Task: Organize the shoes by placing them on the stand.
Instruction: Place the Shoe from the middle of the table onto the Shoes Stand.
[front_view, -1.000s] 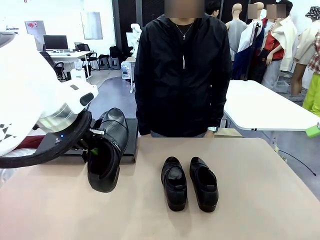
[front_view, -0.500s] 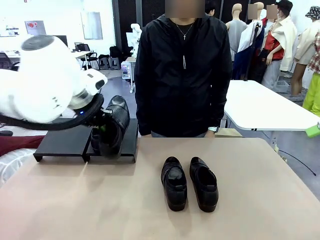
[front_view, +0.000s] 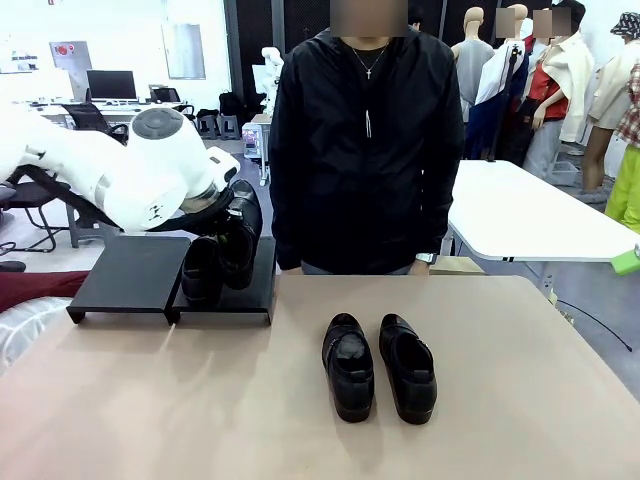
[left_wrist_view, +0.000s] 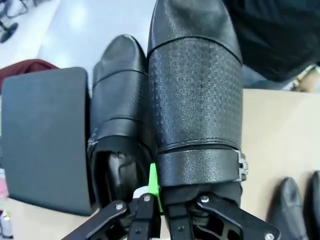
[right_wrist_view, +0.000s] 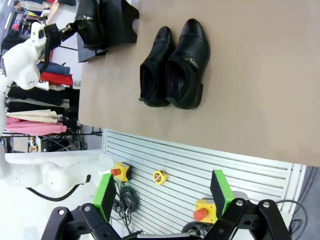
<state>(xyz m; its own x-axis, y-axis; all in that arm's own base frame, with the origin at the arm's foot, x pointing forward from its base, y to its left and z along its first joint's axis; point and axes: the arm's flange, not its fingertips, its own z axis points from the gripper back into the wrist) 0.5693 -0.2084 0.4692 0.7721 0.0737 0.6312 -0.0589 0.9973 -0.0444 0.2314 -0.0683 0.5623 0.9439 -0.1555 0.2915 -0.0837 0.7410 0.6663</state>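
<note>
My left gripper (left_wrist_view: 159, 194) is shut on the left side rim of one black glossy shoe (left_wrist_view: 196, 100), which hangs tilted over the stand's right platform (front_view: 258, 290). In the front view the held shoe (front_view: 241, 238) is beside a second shoe (front_view: 200, 272) resting on that platform; I cannot tell whether it touches the stand. Two more shoes (front_view: 348, 366) (front_view: 407, 368) lie side by side at the table's middle, toes toward the person. My right gripper (right_wrist_view: 162, 196) is open and off to the side of these two shoes (right_wrist_view: 172, 65), holding nothing.
A person in a black jacket (front_view: 365, 140) stands at the far edge, hands at the sides. The stand's left platform (front_view: 125, 278) is bare. The tan table (front_view: 520, 400) has free room left, right and in front of the pair. A white table (front_view: 530, 215) stands behind.
My left arm has carried the held shoe from above the table's left front back and down to the stand's right platform, beside the shoe lying there. The pair at the middle has not moved.
</note>
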